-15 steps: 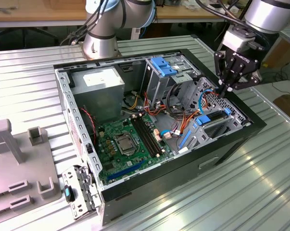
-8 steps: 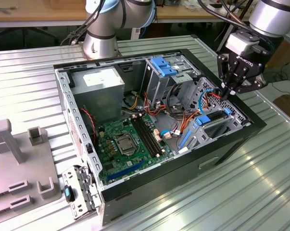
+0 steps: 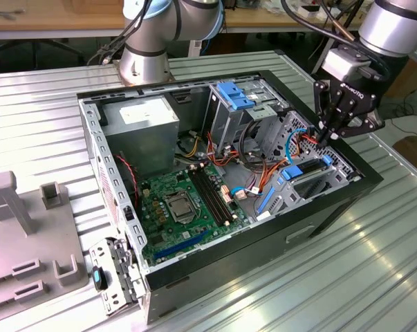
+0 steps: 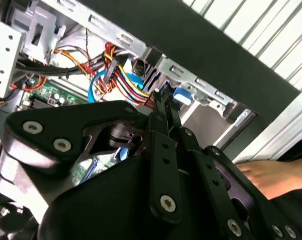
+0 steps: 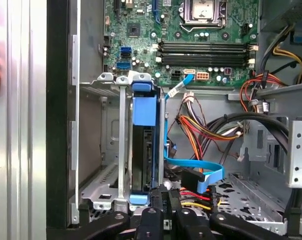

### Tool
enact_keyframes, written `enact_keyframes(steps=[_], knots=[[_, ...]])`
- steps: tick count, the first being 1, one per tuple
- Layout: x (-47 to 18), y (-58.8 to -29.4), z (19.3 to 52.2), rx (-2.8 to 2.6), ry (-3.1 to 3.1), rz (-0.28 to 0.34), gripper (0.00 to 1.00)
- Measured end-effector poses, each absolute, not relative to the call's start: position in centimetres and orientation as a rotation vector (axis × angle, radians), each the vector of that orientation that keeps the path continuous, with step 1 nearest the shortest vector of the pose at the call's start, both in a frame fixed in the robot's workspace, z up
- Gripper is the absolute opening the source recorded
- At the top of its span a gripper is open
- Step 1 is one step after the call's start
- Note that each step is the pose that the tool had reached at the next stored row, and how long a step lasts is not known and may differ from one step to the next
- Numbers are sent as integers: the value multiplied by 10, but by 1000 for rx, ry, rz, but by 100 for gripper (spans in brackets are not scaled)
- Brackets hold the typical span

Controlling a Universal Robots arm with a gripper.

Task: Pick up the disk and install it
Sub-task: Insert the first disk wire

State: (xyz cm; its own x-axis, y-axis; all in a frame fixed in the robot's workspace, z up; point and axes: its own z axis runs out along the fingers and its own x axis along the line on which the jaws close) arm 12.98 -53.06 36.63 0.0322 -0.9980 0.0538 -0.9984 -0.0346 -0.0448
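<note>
The disk (image 5: 142,107) stands on its edge in the drive cage (image 5: 121,150), along the side wall of the computer case (image 3: 332,214). The gripper (image 5: 165,197) hovers at the disk's end with its fingers nearly together, apparently gripping something thin.

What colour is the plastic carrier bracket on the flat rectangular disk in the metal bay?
Bright blue. The disk shows best in the first wrist view.
</note>
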Motion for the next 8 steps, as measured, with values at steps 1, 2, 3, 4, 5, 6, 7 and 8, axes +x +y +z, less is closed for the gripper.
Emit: enact_keyframes(steps=[1,2,3,4,5,6,7,8], knots=[[128,-531,366,2253,-2179,109,16],[126,-531,366,2253,-2179,109,16],[125,-532,366,2253,-2179,109,16],[124,-532,365,2254,-2180,108,16],[124,-534,364,2254,-2180,107,16],[124,-536,362,2255,-2181,106,16],[123,-537,361,2255,-2182,105,16],[122,-538,359,2256,-2183,103,16]])
